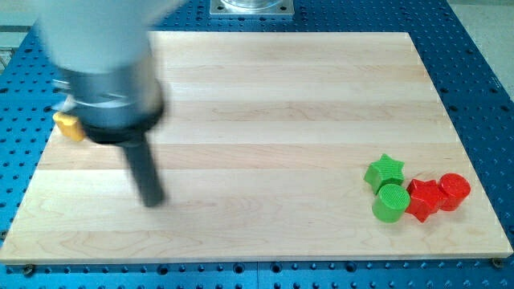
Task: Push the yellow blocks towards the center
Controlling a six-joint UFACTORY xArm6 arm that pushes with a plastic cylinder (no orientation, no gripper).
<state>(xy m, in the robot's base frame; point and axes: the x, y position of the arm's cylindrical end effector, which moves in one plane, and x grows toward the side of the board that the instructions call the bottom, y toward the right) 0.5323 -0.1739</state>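
One yellow block (69,126) shows at the view's left edge of the wooden board (257,144), partly hidden behind the arm's grey and black body, so its shape cannot be made out. My tip (151,201) moves just above the board below and to the right of that yellow block, well apart from it. No other yellow block is visible.
At the view's lower right stand a green star (384,171), a green cylinder (391,202), a red star (423,198) and a red cylinder (454,191), clustered close together. The arm's base plate (252,7) is at the view's top. Blue perforated table surrounds the board.
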